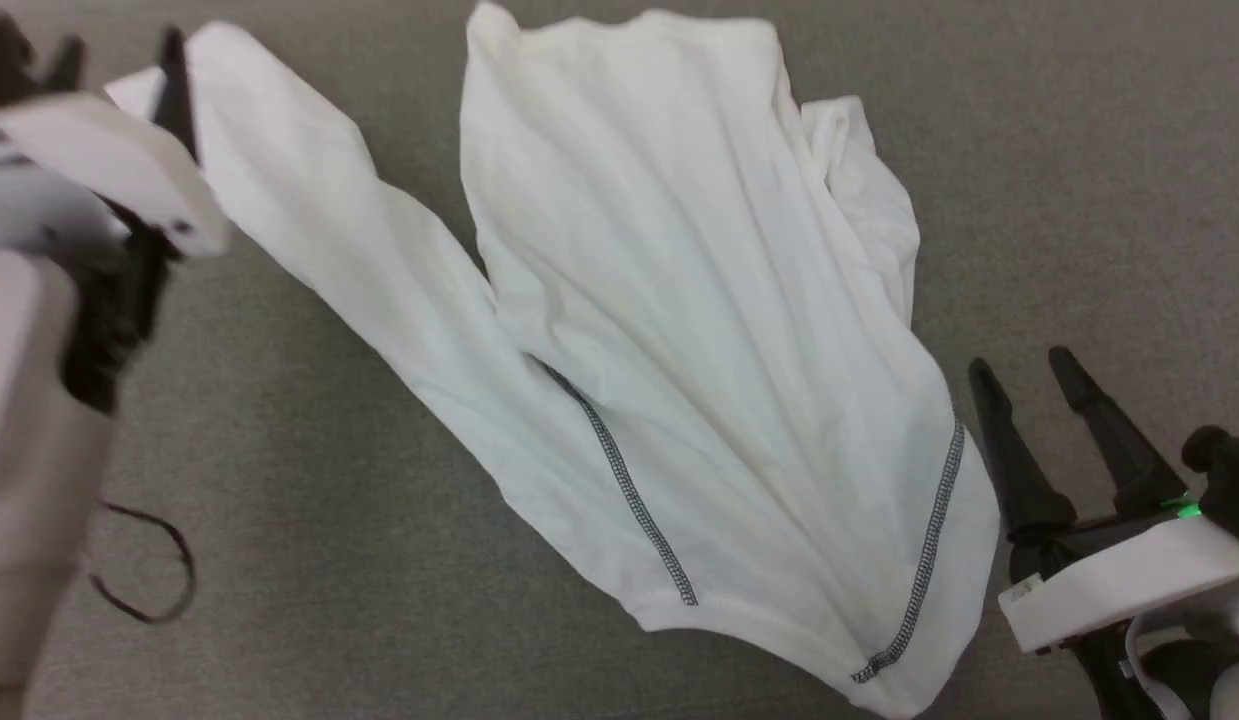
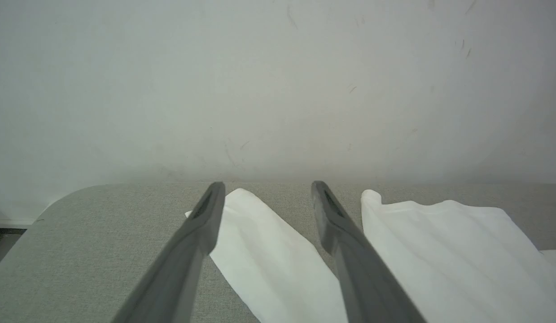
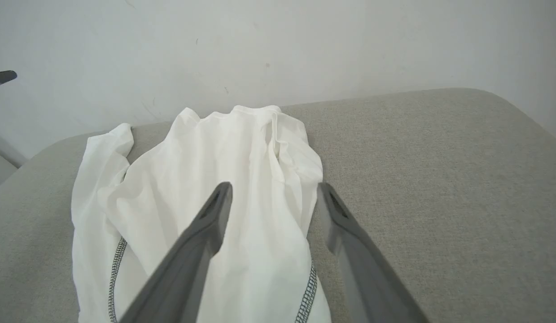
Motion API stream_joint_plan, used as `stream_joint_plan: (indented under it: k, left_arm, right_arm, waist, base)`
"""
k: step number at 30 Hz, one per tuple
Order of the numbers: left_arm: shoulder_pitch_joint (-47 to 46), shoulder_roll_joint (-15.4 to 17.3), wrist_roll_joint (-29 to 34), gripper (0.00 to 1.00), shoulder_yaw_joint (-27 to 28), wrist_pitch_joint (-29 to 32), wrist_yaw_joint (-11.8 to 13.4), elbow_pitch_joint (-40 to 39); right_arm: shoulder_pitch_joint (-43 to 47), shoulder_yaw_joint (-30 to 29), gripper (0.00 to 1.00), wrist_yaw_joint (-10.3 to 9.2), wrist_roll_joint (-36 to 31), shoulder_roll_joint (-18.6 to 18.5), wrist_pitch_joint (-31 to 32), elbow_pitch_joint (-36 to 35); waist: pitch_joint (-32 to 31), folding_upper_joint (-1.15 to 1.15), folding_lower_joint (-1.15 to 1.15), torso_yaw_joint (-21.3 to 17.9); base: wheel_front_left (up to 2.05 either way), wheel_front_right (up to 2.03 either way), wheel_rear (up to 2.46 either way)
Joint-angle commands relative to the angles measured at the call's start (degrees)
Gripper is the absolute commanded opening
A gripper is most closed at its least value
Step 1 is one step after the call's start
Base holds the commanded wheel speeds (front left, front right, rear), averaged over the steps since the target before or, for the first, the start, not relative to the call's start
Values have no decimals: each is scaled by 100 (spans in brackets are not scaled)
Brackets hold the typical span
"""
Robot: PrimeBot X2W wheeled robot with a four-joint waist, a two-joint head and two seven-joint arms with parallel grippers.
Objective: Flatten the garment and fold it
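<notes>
Head view: the garment (image 1: 699, 330) lies spread on the grey counter (image 1: 1079, 150), body slanting from far centre to near right; one sleeve (image 1: 309, 210) reaches far left, the other is bunched at the far right
Look: white, thin, creased lengthwise; two dark zigzag seams (image 1: 619, 470) run to the near edge
Left gripper (image 2: 267, 186): jaws wide, empty, over the end of the stretched sleeve
Right gripper (image 1: 1021, 362): jaws wide, empty, just beside the near right corner
Handling: probably light, soft and limp (it will sag and drag on the cloth-like counter instead of sliding flat)
Hold: best pinched at doubled edges, meaning the sleeve end and seamed corners; the bunched sleeve needs pulling out first
</notes>
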Motion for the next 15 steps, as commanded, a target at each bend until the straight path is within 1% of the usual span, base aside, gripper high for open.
stream_joint_plan:
  k: [1, 2, 3, 4, 5, 6, 7, 8, 11, 15]
  left_arm:
    - [-90, 44, -46, 100, 24, 39, -32, 43]
    - [-531, 208, -139, 100, 99, 301, -215, 400]
    - [-740, 302, -177, 100, 124, 450, -308, 582]
    - [-740, 302, -177, 100, 124, 450, -308, 582]
    - [-940, 388, -248, 100, 167, 607, -406, 749]
    - [-1319, 571, -350, 100, 224, 917, -591, 1028]
    - [-1494, 648, -419, 100, 250, 1103, -674, 1144]
    - [-1494, 648, -419, 100, 250, 1103, -674, 1144]
    - [-1929, 850, -561, 100, 261, 1646, -883, 1415]
    - [-2314, 1030, -764, 100, 254, 2408, -1016, 1632]
  right_arm:
    - [-72, 23, 100, -4, 41, 13, -40, -50]
    - [-141, 68, 100, -4, 68, 13, -72, -118]
    - [-176, 97, 100, -4, 76, 13, -92, -147]
    - [-176, 97, 100, -4, 76, 13, -92, -147]
    - [-209, 132, 100, -4, 87, 13, -111, -172]
    - [-268, 196, 100, -4, 111, 13, -141, -223]
    - [-297, 225, 100, -4, 116, 13, -155, -254]
    - [-297, 225, 100, -4, 116, 13, -155, -254]
    - [-360, 287, 100, -4, 107, 13, -196, -323]
    - [-440, 394, 100, -4, 88, 13, -226, -365]
  waist:
    - [619, 0, -2, -212]
    - [837, 0, -2, -271]
    - [934, 0, -2, -305]
    - [934, 0, -2, -305]
    - [1025, 0, -2, -342]
    - [1211, 0, -2, -403]
    - [1309, 0, -2, -430]
    - [1309, 0, -2, -430]
    - [1563, 0, -2, -490]
    - [1894, 0, -2, -577]
  base:
    - [0, 0, 0]
    - [0, 0, 0]
    - [0, 0, 0]
    - [0, 0, 0]
    - [0, 0, 0]
    - [0, 0, 0]
    - [0, 0, 0]
    - [0, 0, 0]
    - [0, 0, 0]
    - [0, 0, 0]
